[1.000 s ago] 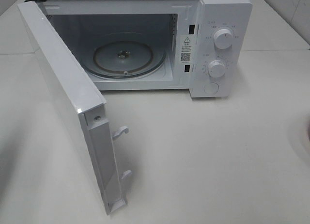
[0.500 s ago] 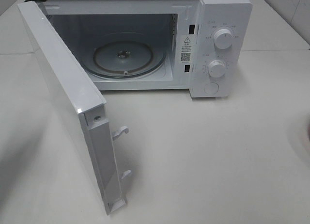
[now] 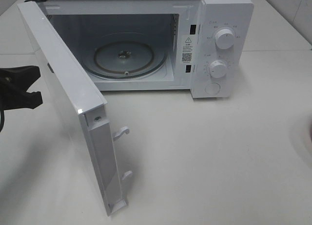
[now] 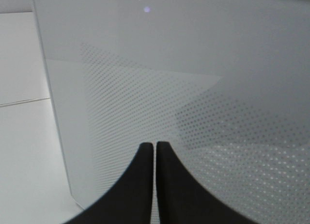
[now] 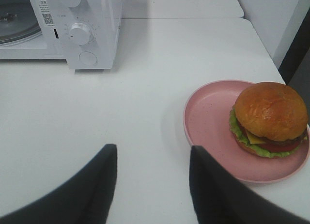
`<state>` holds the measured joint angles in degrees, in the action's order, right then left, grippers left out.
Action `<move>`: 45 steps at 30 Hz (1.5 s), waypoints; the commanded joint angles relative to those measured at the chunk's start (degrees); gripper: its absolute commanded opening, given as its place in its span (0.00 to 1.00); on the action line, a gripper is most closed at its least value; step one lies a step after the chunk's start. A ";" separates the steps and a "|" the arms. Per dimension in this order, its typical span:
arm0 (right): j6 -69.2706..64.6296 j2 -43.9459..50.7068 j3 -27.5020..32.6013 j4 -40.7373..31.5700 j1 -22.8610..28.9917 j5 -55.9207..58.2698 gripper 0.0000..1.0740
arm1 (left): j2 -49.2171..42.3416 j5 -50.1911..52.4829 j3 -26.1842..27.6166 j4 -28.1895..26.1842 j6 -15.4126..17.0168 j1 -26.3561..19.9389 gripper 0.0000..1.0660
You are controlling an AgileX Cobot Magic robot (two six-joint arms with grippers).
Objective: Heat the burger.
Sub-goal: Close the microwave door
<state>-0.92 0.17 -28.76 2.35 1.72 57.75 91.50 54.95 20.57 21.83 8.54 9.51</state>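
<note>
The burger (image 5: 270,118), with a tan bun, lettuce, cheese and a dark patty, sits on a round pink plate (image 5: 208,115) on the table, to the right of the microwave (image 3: 146,45). My right gripper (image 5: 152,180) hovers open above the table beside the plate, with nothing between its fingers. It is out of the exterior high view, and so is the burger. My left gripper (image 3: 35,86) is at the left edge, just outside the open microwave door (image 3: 68,98). In the left wrist view the left gripper (image 4: 155,153) is shut and empty, facing the door's dotted window.
The microwave's door stands wide open and swings out toward the front left. Inside, the glass turntable (image 3: 129,57) is bare. Two knobs (image 3: 224,38) and a round button are on the right panel. A wall and a table edge lie beyond the plate.
My left gripper has come into the exterior high view from the left, up to the outer face of the door. Nothing else has moved.
</note>
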 commanded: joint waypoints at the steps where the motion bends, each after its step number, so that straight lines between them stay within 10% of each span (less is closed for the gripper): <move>1: -0.06 1.72 0.17 0.06 -0.17 -0.52 0.43 | 0.34 0.57 0.97 -0.34 0.11 0.97 0.00; 28: -0.06 1.72 0.17 0.06 -0.17 -0.52 0.43 | 1.09 -0.34 3.04 -2.18 0.06 4.47 0.00; 45: -0.06 1.72 0.17 0.06 -0.17 -0.52 0.42 | 8.54 -1.66 9.85 -15.81 -4.35 13.52 0.00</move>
<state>-0.97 0.17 -28.76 2.35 1.72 57.75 100.15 53.00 29.91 7.10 4.81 22.63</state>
